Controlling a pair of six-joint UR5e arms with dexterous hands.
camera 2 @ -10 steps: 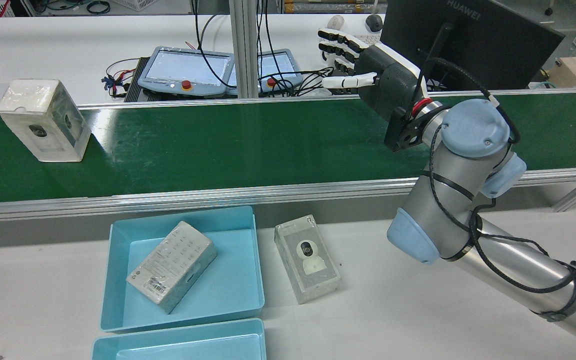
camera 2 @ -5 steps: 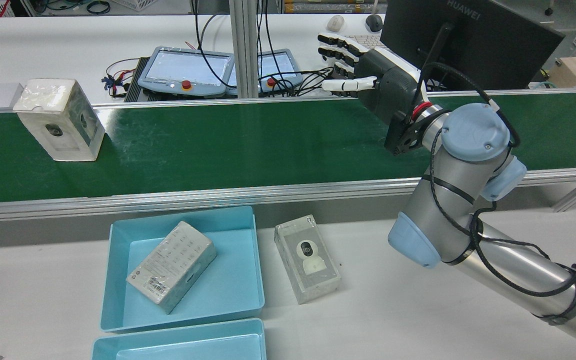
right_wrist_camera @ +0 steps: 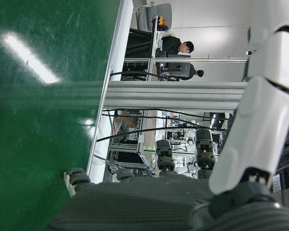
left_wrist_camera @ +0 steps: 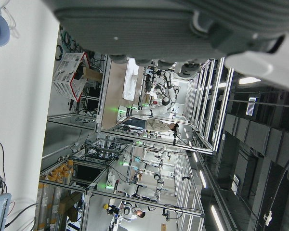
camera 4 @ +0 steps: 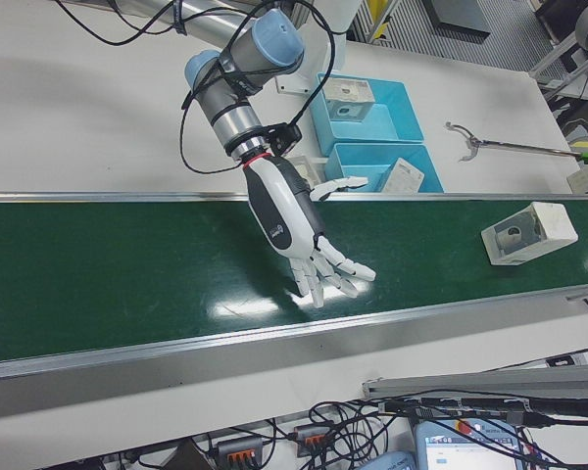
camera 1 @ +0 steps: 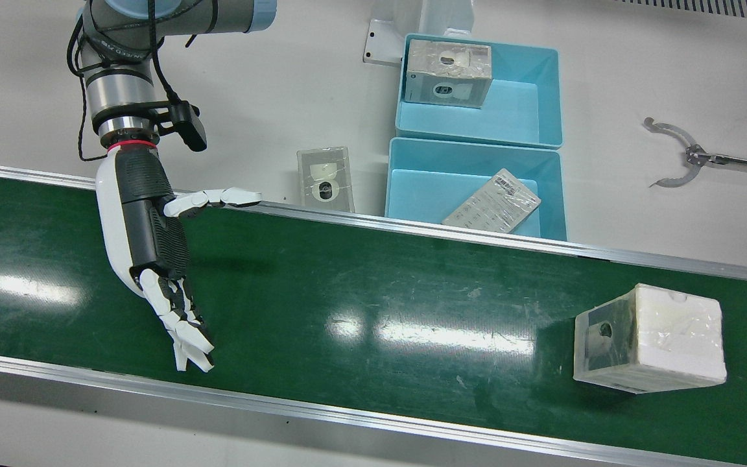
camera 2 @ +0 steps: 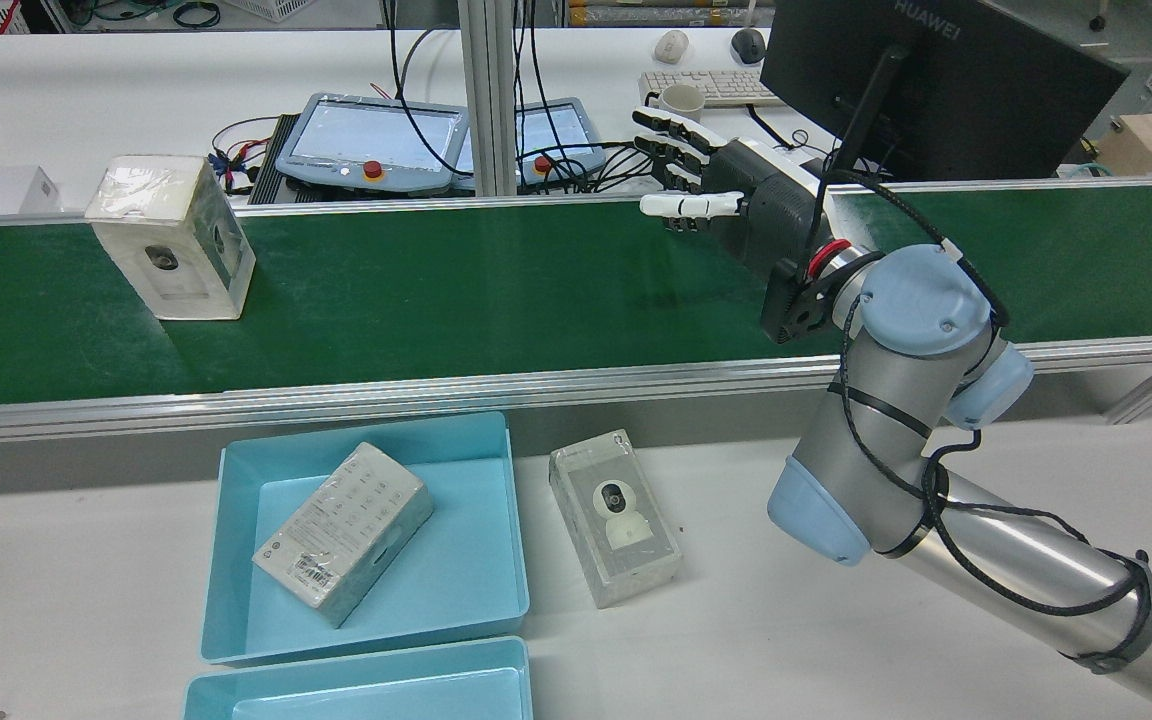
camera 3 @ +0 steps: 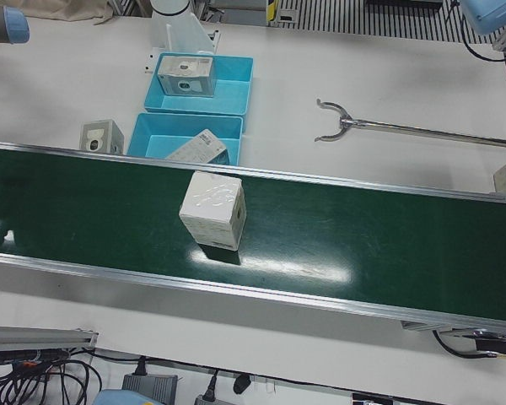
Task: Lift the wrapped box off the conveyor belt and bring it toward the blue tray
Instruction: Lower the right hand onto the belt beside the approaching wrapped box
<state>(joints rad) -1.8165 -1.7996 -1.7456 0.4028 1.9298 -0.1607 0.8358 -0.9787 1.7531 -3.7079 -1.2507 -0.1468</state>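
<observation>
Only from the rear view, wrapped box point(camera 2: 172, 238) plus right hand point(camera 2: 736, 205).

The wrapped box point(camera 1: 650, 338) is a whitish carton sealed in clear, wrinkled film, with a dark round mark printed on its side faces. It stands upright on the green conveyor belt point(camera 1: 373, 311), resting flat and free of any hand. The blue tray point(camera 1: 478, 194) sits on the white table just beside the belt's rail, already holding a flat grey box
</observation>
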